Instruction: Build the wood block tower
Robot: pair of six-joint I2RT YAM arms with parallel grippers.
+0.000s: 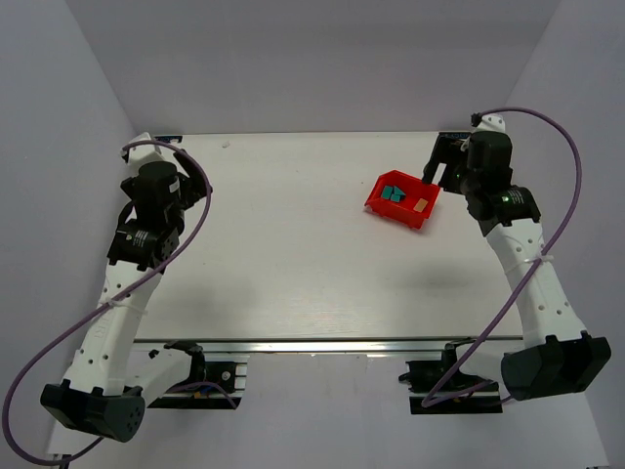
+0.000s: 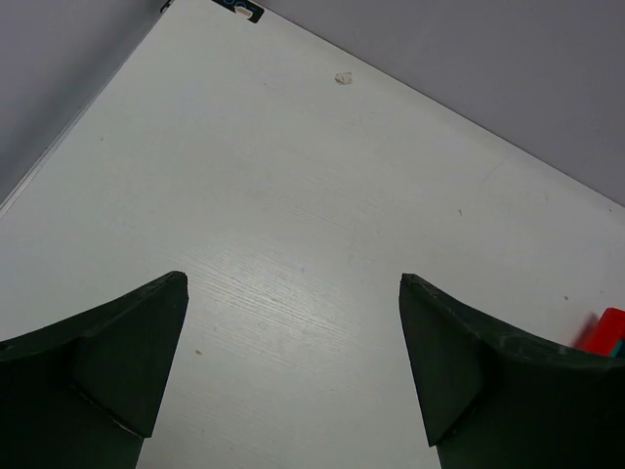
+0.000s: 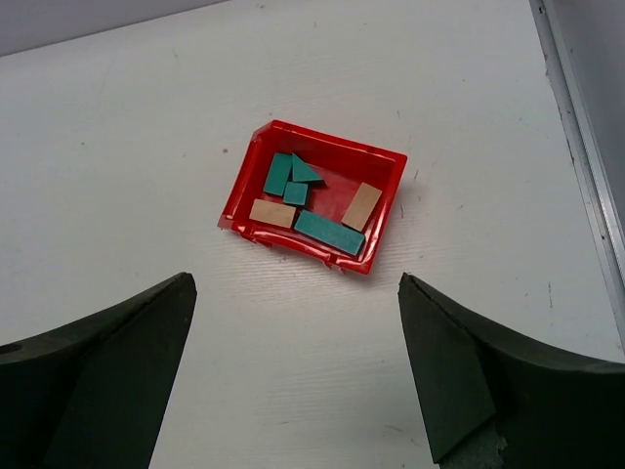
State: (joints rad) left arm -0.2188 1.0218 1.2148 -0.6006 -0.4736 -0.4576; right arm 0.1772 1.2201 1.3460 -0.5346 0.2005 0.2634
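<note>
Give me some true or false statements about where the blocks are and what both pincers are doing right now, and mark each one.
1. All the wood blocks lie inside the red bin. True.
2. The right pincer is shut on a teal block. False: it is open and holds nothing.
3. Two tan blocks are in the bin. True.
4. A finished tower stands on the table. False: nothing is stacked yet, and every block lies flat in the bin.
5. The left pincer is open and empty. True.
</note>
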